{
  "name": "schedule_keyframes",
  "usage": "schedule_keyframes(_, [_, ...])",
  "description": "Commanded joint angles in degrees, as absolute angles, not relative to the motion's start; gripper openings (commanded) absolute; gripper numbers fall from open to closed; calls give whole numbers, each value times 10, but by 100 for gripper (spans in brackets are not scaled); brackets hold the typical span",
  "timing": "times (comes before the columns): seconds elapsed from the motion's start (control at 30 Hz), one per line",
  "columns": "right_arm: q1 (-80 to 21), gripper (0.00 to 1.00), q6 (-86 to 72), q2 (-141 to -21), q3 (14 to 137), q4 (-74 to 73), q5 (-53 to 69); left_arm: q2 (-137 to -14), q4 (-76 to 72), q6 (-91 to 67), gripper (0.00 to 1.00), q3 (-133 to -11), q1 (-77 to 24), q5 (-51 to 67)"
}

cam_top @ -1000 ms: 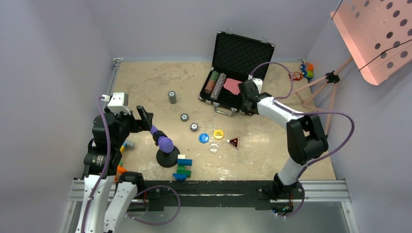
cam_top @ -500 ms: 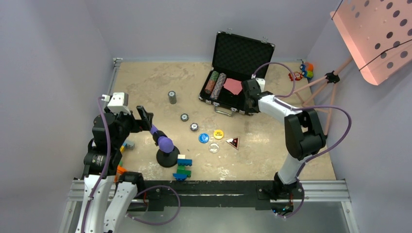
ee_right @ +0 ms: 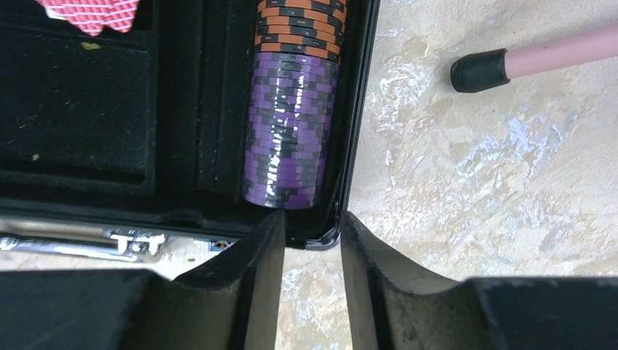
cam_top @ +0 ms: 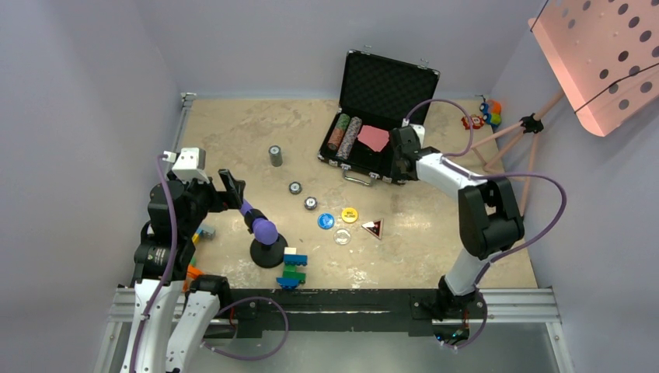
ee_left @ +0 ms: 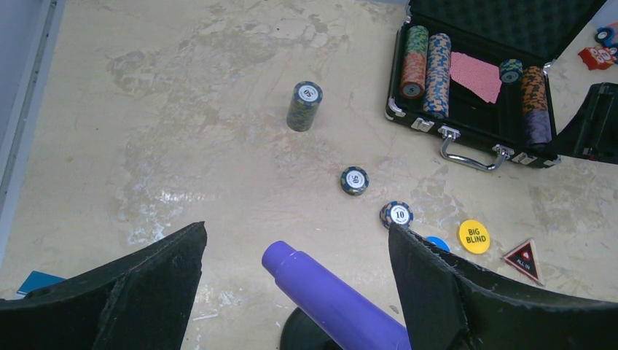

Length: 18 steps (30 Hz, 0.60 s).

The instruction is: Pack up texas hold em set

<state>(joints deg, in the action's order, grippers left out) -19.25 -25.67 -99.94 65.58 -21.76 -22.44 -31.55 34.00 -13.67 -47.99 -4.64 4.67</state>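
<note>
I had chip rows (ee_left: 437, 65) and cards (ee_left: 475, 76) in the case (cam_top: 388, 74). Loose chips (ee_left: 355, 180) and buttons (ee_left: 475, 235) lay unpacked on the tabletop (ee_left: 182, 109). Both jaws were released and empty.

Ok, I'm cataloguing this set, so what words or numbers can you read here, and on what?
"50": top of the chip stack standing on the table.
"50": upper loose chip.
"10": lower loose chip.
"BIG BLIND": yellow button.
"ALL IN", small, probably: triangular marker.
Blue button: unreadable.
Red toy: print blurred.
</note>
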Motion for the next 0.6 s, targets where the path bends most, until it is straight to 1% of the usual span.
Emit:
schedule_keyframes(0.0, [-188, 40, -221, -923, 636, -168, -192, -318, 330, -129, 98, -480, -50, 46])
schedule_keyframes(0.1, [-188, 46, -208, -866, 609, -163, -168, -320, 330, -129, 98, -480, -50, 46])
schedule_keyframes(0.27, [-193, 49, -185, -778, 578, -180, -118, -318, 327, -126, 98, -480, -50, 69])
schedule_keyframes(0.3, [-197, 58, -180, -761, 573, -185, -110, -317, 324, -125, 98, -479, -50, 84])
schedule_keyframes(0.5, [-214, 60, -196, -674, 533, -235, -96, -313, 320, -124, 97, -476, -50, 108])
schedule_keyframes(0.53, [-218, 66, -203, -666, 527, -244, -94, -313, 321, -124, 97, -475, -50, 108])
schedule_keyframes(0.57, [-225, 68, -211, -659, 521, -252, -95, -314, 321, -125, 97, -475, -50, 109])
